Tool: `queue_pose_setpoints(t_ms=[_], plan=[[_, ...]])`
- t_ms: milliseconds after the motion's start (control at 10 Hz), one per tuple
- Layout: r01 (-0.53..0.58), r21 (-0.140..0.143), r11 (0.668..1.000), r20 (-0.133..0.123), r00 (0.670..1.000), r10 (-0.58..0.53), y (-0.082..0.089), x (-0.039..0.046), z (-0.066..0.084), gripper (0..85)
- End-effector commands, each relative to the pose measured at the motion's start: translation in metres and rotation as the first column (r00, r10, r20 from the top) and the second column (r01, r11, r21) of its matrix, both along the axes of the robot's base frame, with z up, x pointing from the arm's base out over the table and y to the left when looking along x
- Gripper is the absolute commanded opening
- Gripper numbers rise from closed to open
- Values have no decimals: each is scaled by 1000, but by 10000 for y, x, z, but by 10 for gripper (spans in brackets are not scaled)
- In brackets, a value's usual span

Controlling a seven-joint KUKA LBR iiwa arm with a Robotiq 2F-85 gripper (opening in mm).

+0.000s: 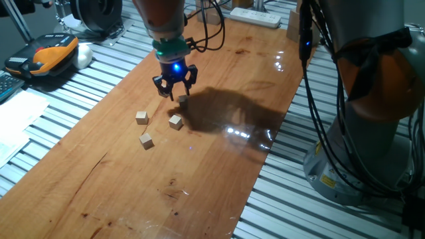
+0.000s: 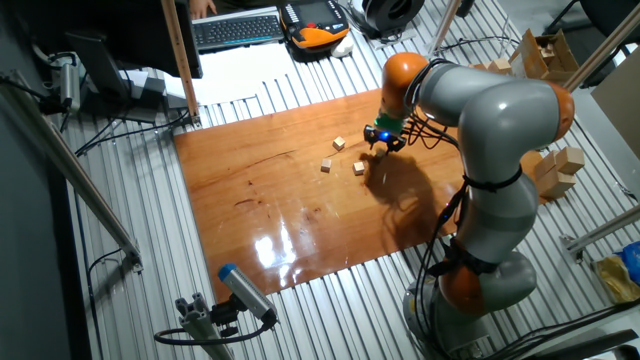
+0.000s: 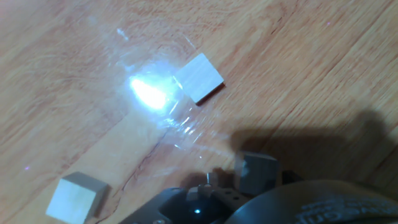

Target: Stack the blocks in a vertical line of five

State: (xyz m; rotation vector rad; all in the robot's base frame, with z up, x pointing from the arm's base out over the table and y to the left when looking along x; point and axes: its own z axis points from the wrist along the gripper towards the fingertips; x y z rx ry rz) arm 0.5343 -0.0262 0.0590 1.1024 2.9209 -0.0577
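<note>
Three small pale wooden blocks lie loose on the brown wooden board: one (image 1: 141, 117) to the left, one (image 1: 175, 121) in the middle, one (image 1: 146, 140) nearest the front. Another block (image 1: 182, 98) sits in shadow between the fingertips of my gripper (image 1: 175, 91), which hovers low over the board. Its fingers have just closed on that block. In the other fixed view the gripper (image 2: 380, 142) stands right of the blocks (image 2: 339, 143), (image 2: 326, 167), (image 2: 359, 168). The hand view shows a lit block (image 3: 198, 77), a block (image 3: 76, 198) at the lower left and a shadowed block (image 3: 258, 173) close by.
The wooden board (image 1: 199, 166) rests on a slatted metal table. A power strip (image 1: 255, 16) lies at the far end. An orange device (image 1: 53, 53) and papers sit at the left. Larger pale wooden blocks (image 2: 560, 165) sit by the arm's base, off the board.
</note>
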Motion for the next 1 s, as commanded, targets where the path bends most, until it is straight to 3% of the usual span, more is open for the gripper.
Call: queue_pose_setpoints(t_ms=[0,900], plan=[[8,-7,1000,5,1000,-8,-6,-2,-20,510],[54,-12,998,23,998,-54,-71,-53,-133,510]])
